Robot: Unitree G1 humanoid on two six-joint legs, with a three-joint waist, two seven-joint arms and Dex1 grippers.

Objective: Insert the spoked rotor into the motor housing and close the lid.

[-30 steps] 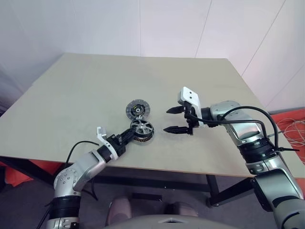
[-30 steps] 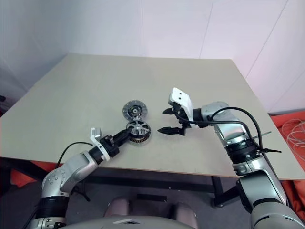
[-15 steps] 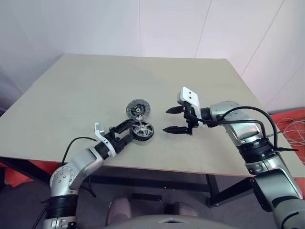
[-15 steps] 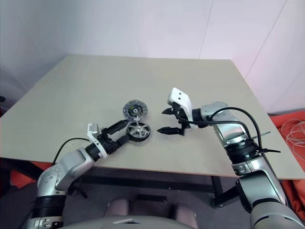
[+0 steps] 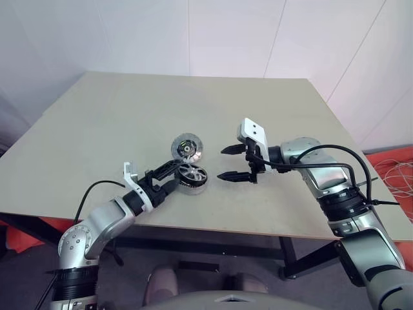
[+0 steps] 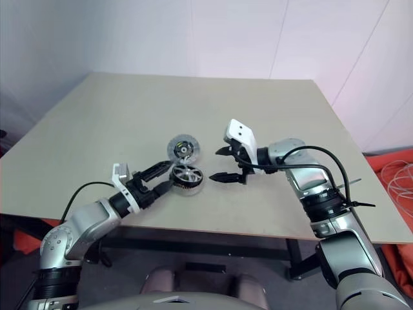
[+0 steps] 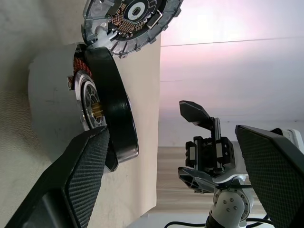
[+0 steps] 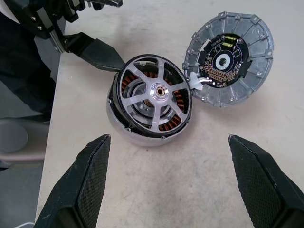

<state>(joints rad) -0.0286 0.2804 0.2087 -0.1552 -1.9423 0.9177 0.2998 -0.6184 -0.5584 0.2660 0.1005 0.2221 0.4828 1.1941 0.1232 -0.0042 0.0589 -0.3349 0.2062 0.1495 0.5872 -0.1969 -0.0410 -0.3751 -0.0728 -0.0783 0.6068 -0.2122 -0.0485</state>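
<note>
The spoked rotor, black-rimmed with pale spokes, sits in the top of the silver motor housing, with copper windings showing between the spokes. It stands near the table's front edge. The lid, a ribbed grey disc with a dark centre, stands on edge just behind, touching the housing. My left gripper is open, its fingers on either side of the rotor's rim on the left, holding nothing. My right gripper hangs wide open a short way to the right of the housing, empty.
The beige table is bare around the parts. Its front edge runs close below the housing. White walls stand behind. Cables lie on the floor beyond the right edge.
My left gripper has opened and let go of the rotor, which now rests in the housing. The left hand has risen slightly. The right arm has stayed still.
</note>
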